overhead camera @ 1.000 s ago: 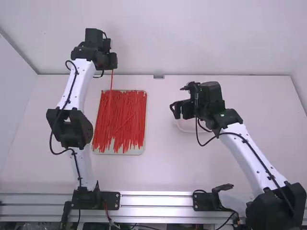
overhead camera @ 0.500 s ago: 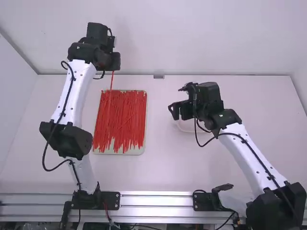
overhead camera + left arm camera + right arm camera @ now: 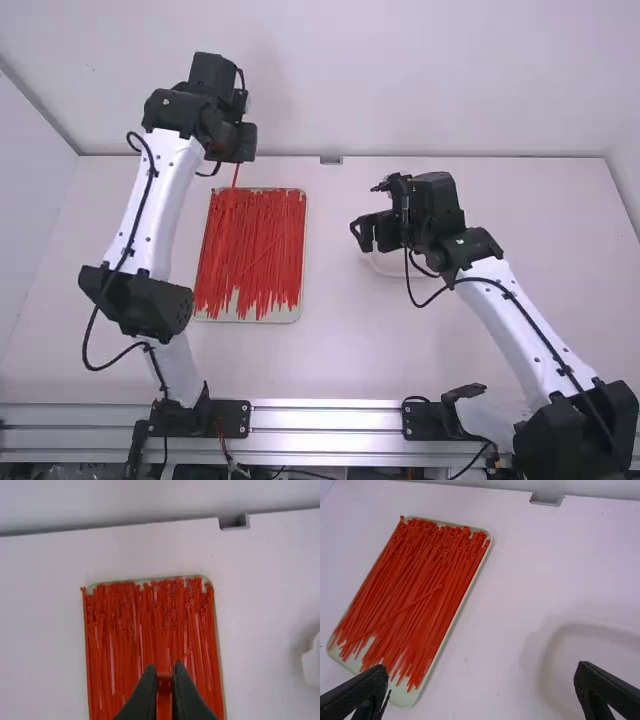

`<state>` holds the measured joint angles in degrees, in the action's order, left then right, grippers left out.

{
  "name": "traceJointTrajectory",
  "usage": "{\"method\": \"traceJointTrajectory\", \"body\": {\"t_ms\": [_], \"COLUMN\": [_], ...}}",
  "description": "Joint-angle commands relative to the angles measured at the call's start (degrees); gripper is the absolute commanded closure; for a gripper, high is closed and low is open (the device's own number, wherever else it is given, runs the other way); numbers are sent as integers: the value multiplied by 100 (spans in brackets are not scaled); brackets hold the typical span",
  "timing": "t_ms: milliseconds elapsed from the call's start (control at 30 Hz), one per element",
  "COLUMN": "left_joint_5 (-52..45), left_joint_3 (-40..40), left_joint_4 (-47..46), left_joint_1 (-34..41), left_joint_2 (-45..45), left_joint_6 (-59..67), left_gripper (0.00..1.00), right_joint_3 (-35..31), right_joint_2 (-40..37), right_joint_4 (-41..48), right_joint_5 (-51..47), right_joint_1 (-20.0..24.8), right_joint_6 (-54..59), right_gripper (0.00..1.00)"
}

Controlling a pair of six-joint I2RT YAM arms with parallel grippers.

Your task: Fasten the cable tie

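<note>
Left gripper (image 3: 235,160) has moved higher, carrying one cable tie (image 3: 234,178) with it.
Its fingers are pinched on the red tie's upper end, and the strip dangles over the 12 o'clock end of the tray (image 3: 290,317) of loose red ties (image 3: 250,255). At the tray's 3 o'clock the right gripper (image 3: 380,226) hangs spread wide, grasping nothing, above a white container (image 3: 385,266) on the white table (image 3: 520,200).
</note>
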<state>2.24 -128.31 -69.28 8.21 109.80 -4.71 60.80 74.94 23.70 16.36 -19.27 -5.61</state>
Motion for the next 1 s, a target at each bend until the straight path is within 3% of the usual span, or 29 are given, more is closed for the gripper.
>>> {"method": "traceJointTrajectory", "body": {"t_ms": [0,567,667,800,967], "left_joint_5": [210,341,378,625,621], "left_joint_3": [-63,50,393,1410,3045], "left_joint_4": [-107,-831,-807,-483,553], "left_joint_1": [15,81,81,87,85], "left_joint_2": [-334,-1987,-2312,-2946,-3908], "left_joint_6": [-107,-470,-496,-715,-911], "left_gripper": [98,98,98,98,98], "right_joint_3": [181,181,181,181,181], "right_joint_2": [2,2,2,2,2], "right_joint_4": [26,70,46,-11,-160], "right_joint_5": [37,63,234,568,951], "right_joint_1": [7,9,9,7,4], "right_joint_6": [2,2,0,-2,-7], "right_gripper": [1,1,1,1,1]}}
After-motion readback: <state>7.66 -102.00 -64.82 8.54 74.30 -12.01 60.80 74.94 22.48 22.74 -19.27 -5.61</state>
